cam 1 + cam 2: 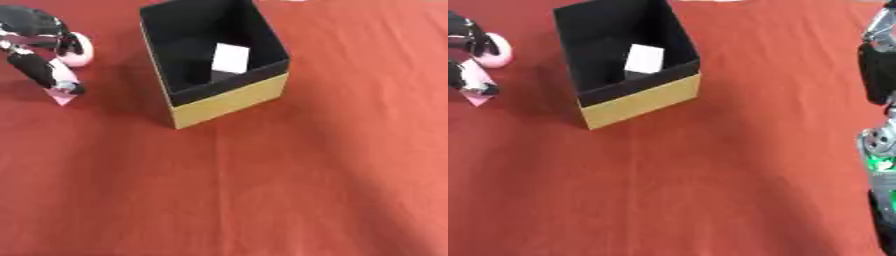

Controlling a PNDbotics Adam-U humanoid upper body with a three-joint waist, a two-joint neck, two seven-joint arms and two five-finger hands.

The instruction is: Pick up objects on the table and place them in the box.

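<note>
The fingers (61, 82) of the left hand (35, 45) curl round a pale pink object (77, 50), left of the box (229, 97) on the red surface (262, 190). It looks small, light and perhaps soft, so holding its middle should serve

red cloth-covered table (289, 190), soft creases

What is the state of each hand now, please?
Left hand: partly open at a pink object, left of the box.
Right hand: only the arm shows at the right edge; the hand is not in view.
</note>
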